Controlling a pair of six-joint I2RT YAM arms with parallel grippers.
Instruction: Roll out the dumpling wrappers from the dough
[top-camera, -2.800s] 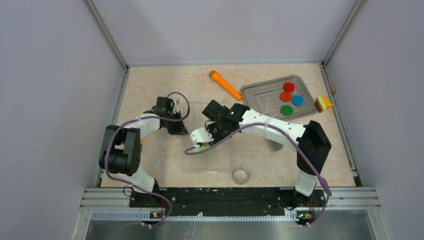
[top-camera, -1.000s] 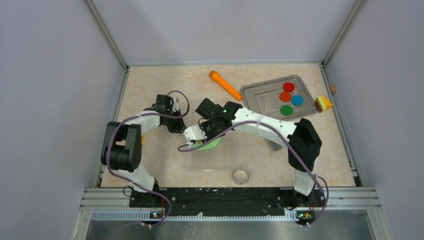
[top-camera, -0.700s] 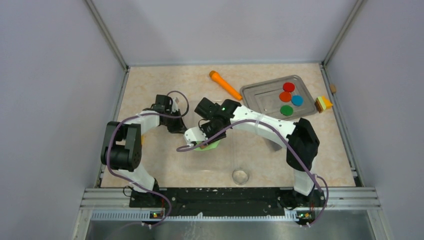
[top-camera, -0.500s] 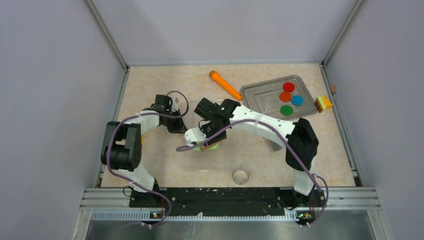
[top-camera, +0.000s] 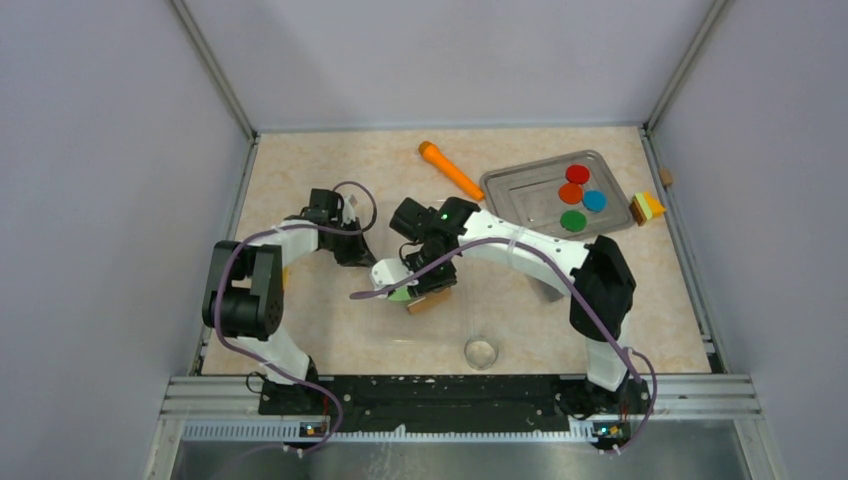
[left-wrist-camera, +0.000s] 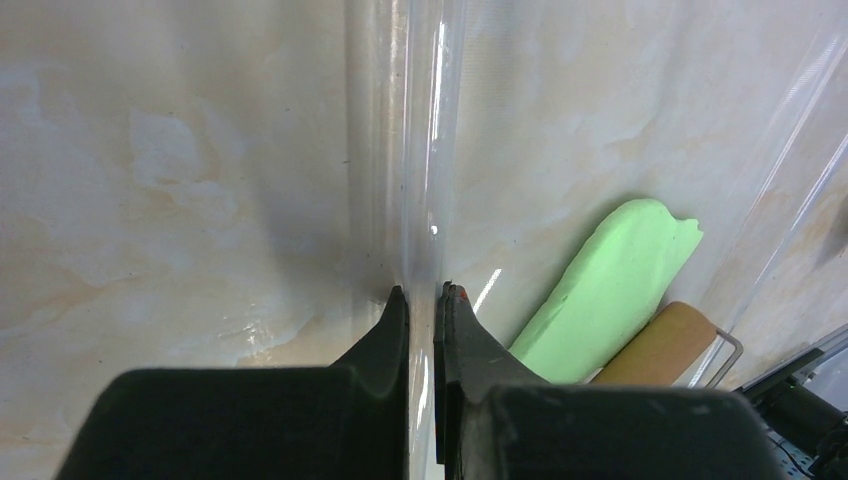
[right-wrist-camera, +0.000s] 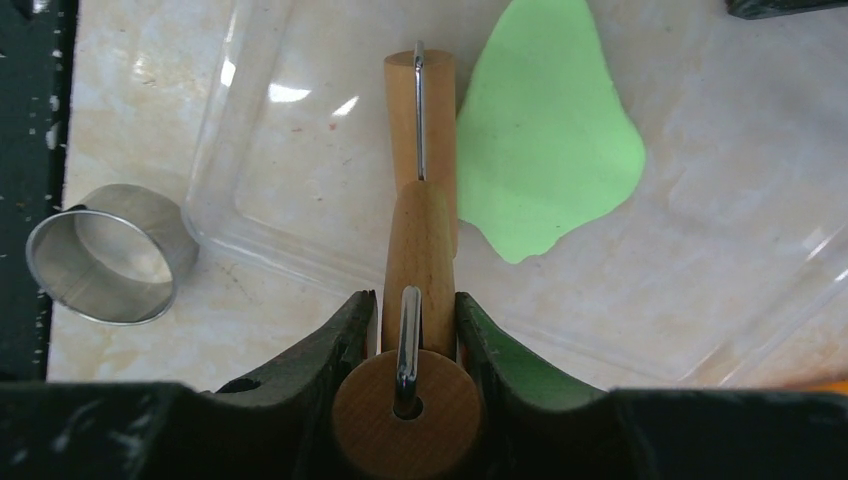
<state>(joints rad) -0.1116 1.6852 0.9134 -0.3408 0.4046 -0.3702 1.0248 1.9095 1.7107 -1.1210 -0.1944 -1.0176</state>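
- The left gripper (left-wrist-camera: 422, 292) is pinched tight on the raised rim of the clear plastic tray (left-wrist-camera: 400, 150), at the tray's left side.
- The right gripper (right-wrist-camera: 413, 302) clamps the handle of the small wooden roller (right-wrist-camera: 420, 230) with its wire frame, jaws snug on both sides.
- The roller's drum lies inside the clear tray, right against the edge of the light lime-green dough (right-wrist-camera: 545, 140).
- That dough is a flat, teardrop-shaped sheet lying on the tray floor.
- A shiny steel ring cutter (right-wrist-camera: 110, 255) stands on the table just outside the tray's near corner.
- At the far right, a metal baking tray (top-camera: 520, 195) carries the red disc (top-camera: 577, 173), orange disc (top-camera: 571, 193), blue disc (top-camera: 594, 200) and dark green disc (top-camera: 572, 220).
- An orange stick-shaped tool (top-camera: 450, 170) lies just beside that baking tray.
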